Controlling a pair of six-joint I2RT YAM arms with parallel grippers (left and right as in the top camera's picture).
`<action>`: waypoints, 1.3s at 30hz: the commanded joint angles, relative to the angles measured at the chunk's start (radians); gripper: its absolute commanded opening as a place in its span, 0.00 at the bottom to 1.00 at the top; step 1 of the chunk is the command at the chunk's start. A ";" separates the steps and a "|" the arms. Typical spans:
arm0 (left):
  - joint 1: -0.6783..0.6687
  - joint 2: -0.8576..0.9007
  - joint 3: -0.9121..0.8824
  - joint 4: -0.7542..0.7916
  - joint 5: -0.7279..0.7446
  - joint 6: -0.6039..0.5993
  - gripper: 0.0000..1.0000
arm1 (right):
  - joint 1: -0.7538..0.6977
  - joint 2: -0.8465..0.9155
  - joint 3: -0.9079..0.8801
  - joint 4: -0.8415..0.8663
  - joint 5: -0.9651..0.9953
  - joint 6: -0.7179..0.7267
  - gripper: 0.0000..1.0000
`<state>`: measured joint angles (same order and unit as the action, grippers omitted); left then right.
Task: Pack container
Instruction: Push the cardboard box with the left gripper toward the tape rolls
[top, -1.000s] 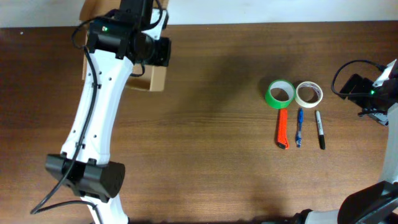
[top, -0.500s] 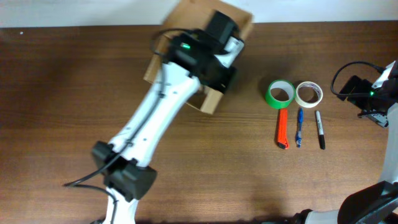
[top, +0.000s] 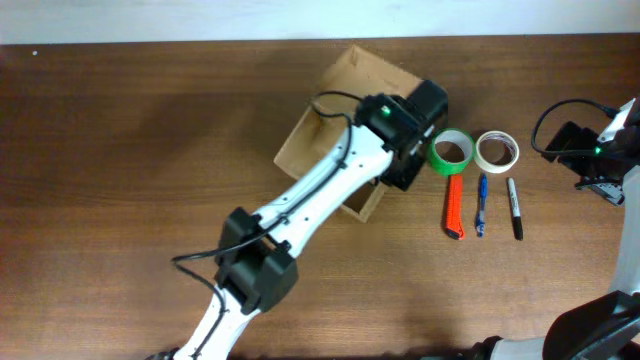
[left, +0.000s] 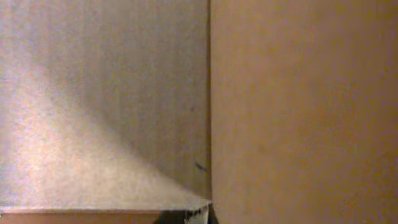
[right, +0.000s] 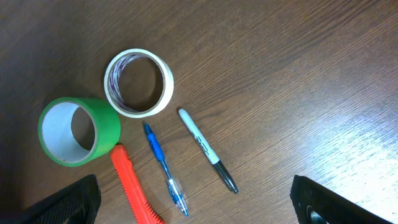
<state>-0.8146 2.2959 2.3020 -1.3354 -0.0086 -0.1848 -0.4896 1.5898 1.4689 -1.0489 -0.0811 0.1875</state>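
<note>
The container (top: 330, 110), a tan cardboard box with its flap open, is held tilted above the table left of the tape rolls. My left gripper (top: 402, 165) is at its right wall, shut on it. The left wrist view shows only cardboard (left: 298, 112) up close, and the fingers are hidden. My right gripper (right: 199, 208) is open and empty, hovering to the right of the items, at the far right of the table (top: 592, 160).
A green tape roll (top: 451, 151) (right: 78, 130) almost touches the container's right corner. Beside it are a white tape roll (top: 496, 151) (right: 138, 82), an orange cutter (top: 455, 207) (right: 130, 186), a blue pen (top: 481, 205) (right: 165, 168) and a black marker (top: 514, 208) (right: 206, 149).
My left arm has swung from the far left corner to the right, carrying the container with it up to the green tape roll. The right arm has not moved.
</note>
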 joint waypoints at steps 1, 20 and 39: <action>-0.048 0.046 0.016 0.020 -0.042 -0.065 0.02 | -0.002 0.003 0.023 -0.004 -0.021 0.013 0.99; -0.058 0.087 0.016 0.141 -0.085 -0.008 0.02 | -0.002 0.003 0.022 -0.011 -0.025 0.013 0.99; -0.053 0.153 0.016 0.109 -0.049 0.030 0.04 | -0.002 0.003 0.022 -0.010 -0.025 0.013 0.99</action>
<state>-0.8738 2.4348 2.3024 -1.2339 -0.0559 -0.1761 -0.4896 1.5898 1.4689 -1.0584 -0.0959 0.1917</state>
